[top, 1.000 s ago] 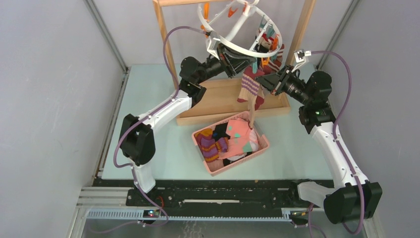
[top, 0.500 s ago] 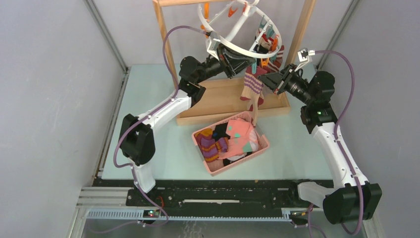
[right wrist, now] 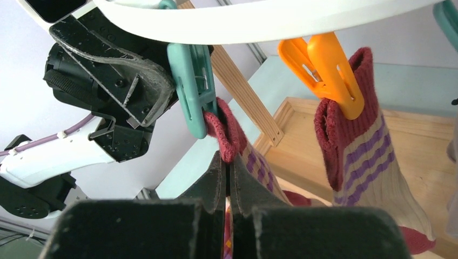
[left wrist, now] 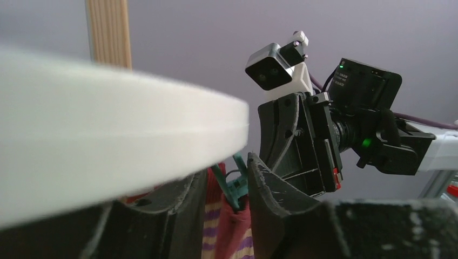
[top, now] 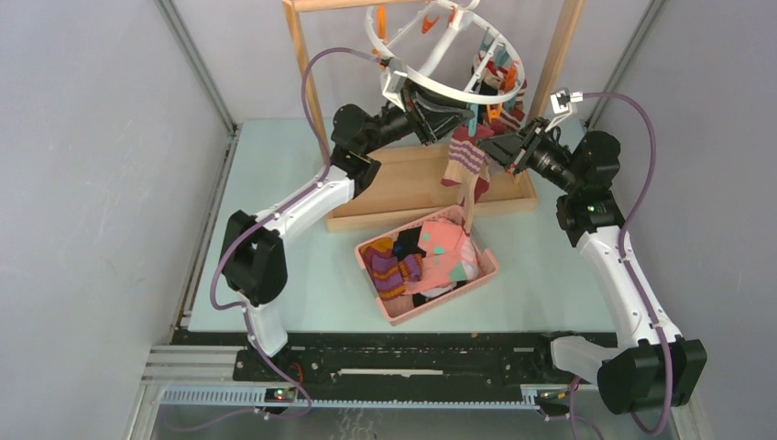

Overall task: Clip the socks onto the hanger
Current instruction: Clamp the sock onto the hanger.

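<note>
Top external view: pink basket (top: 446, 304) holds socks (top: 394, 266). Right gripper (right wrist: 227, 164) pinches maroon sock (top: 465, 156). Left gripper (left wrist: 227, 172) straddles teal clip (right wrist: 189, 86), grip unclear. Hanger (top: 440, 90) has risen slightly.

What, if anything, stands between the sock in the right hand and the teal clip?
Nothing visible. The maroon striped sock's cuff already meets the teal clip's lower end, with the left hand around that clip.

One hanger (right wrist: 259, 21), one basket (top: 449, 295), perhaps three hung socks (right wrist: 356, 156).
</note>
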{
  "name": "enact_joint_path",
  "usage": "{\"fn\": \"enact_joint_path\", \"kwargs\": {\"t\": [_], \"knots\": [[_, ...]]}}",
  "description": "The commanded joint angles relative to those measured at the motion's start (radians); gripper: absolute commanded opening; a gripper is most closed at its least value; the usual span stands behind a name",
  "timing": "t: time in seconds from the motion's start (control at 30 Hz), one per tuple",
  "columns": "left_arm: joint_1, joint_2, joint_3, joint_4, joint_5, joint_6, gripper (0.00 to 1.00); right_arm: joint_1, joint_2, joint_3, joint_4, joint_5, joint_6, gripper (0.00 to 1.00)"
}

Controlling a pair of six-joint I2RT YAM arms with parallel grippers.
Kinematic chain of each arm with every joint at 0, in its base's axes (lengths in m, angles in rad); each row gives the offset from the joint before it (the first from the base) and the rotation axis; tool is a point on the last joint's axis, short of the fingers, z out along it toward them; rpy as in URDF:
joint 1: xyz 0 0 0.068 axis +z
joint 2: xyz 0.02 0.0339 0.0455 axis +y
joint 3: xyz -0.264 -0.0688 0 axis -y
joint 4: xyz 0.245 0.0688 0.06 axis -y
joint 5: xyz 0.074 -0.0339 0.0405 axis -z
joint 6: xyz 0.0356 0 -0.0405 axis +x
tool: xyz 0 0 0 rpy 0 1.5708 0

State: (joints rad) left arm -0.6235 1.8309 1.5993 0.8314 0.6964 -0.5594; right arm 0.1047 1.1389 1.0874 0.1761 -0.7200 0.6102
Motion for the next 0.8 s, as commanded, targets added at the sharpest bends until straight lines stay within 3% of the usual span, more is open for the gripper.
{"fn": "enact_joint_path", "kwargs": {"t": [0.0,0.1,0.57,0.77], "knots": [[-0.019,-0.014,0.031,0.049,0.100,-0.051,0.41,-0.005,-0.018,0.045,0.008,-0.002,-0.012,0.00],[-0.018,-0.022,0.019,0.077,0.095,-0.067,0.52,-0.006,-0.019,0.045,-0.001,-0.001,-0.018,0.00],[-0.011,-0.059,-0.022,0.092,0.064,-0.082,0.70,-0.013,-0.029,0.045,-0.005,0.005,-0.027,0.00],[-0.014,-0.083,-0.038,0.031,-0.001,-0.070,0.85,-0.013,-0.023,0.045,0.006,0.006,-0.024,0.00]]}}
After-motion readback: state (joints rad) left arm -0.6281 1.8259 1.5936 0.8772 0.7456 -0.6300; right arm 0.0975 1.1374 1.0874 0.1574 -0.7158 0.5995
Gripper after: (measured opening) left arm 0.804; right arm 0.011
